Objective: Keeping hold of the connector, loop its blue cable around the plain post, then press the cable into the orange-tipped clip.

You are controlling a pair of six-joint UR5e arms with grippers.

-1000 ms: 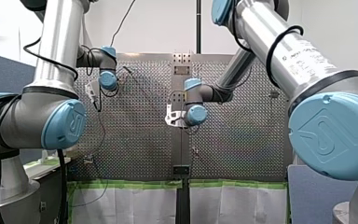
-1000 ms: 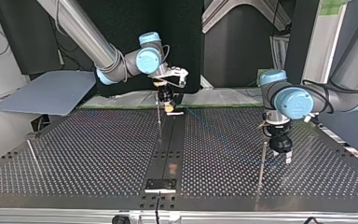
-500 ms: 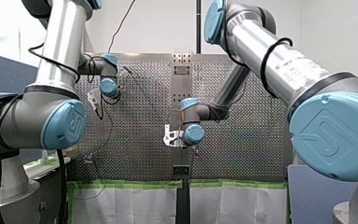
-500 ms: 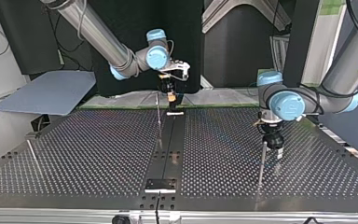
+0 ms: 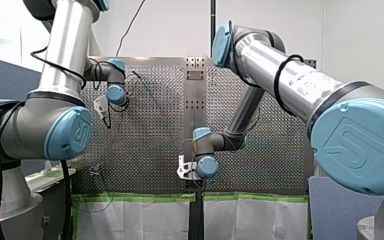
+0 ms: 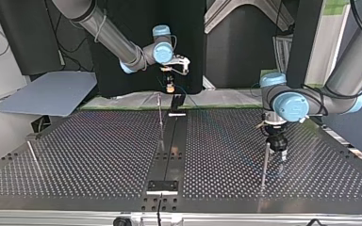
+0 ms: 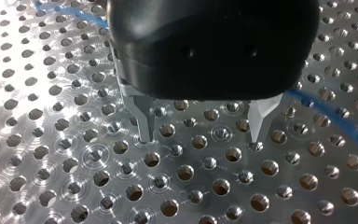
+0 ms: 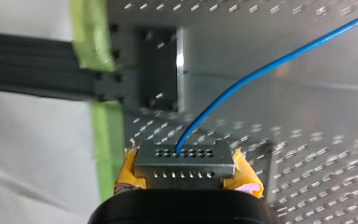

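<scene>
**A:** What has changed in the last second?

**B:** My right claw point(image 8: 186, 173) has shifted the connector point(image 8: 184, 158) slightly at the middle of the surface's green-taped edge, on the arms' side. It now holds it above that edge. The yellow pads point(image 8: 129, 170) are clamped on the connector's two ends.

**A:** And the blue cable point(image 8: 279, 60)?

**B:** It leaves the connector's face and runs off across the surface in a long curve. It also passes just behind my left claw point(image 7: 201, 137), which has barely shifted. That claw's metal fingers stand wide apart with nothing between them, beside a thin post point(image 6: 265, 162) toward the side edge my left arm comes over.

**A:** What does that mean for the task?

**B:** The pull probably takes up slack. No loop round a post shows yet, and I cannot tell which post is plain or which is orange-tipped.
</scene>
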